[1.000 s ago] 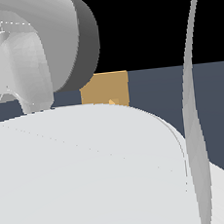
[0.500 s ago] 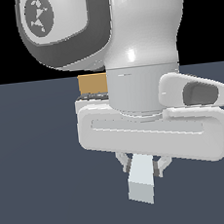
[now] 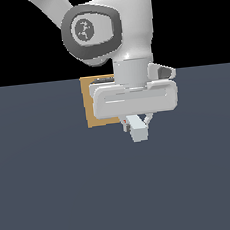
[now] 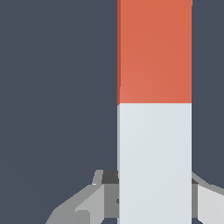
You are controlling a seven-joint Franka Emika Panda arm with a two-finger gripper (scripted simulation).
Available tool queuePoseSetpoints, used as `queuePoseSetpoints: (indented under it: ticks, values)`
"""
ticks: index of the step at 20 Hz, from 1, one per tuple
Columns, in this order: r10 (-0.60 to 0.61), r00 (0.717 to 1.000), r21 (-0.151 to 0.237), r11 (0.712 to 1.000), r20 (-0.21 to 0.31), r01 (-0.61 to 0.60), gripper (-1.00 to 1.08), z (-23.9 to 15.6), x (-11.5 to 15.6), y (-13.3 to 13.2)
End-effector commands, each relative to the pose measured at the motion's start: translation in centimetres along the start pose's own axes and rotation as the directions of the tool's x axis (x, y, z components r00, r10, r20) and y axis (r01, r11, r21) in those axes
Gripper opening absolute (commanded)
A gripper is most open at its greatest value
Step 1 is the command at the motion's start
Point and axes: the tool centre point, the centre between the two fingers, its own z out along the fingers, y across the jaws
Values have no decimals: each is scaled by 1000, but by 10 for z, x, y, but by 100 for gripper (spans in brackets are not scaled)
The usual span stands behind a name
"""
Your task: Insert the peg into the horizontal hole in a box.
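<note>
One slim, stiff, light-looking peg (image 4: 154, 109) sits clamped at its white end in the gripper (image 3: 137, 126), just in front of the box (image 3: 92, 104), its orange half free to enter the hidden hole.

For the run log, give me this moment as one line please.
phase: carry | tool: shut on peg, pale end held | box: behind arm, partly hidden | hole: not visible | insertion: not yet done

No readable text or markings.
</note>
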Motion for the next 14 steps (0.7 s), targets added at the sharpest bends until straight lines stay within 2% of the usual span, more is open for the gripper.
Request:
queuePoseSetpoints:
  ticks: [1, 5, 14]
  values:
    - [-67, 998, -2, 998, 1, 67, -100, -4, 24, -2]
    - [-114, 993, -1, 993, 0, 114, -100, -7, 41, -5]
    - [-119, 993, -2, 993, 1, 119, -100, -8, 41, -6]
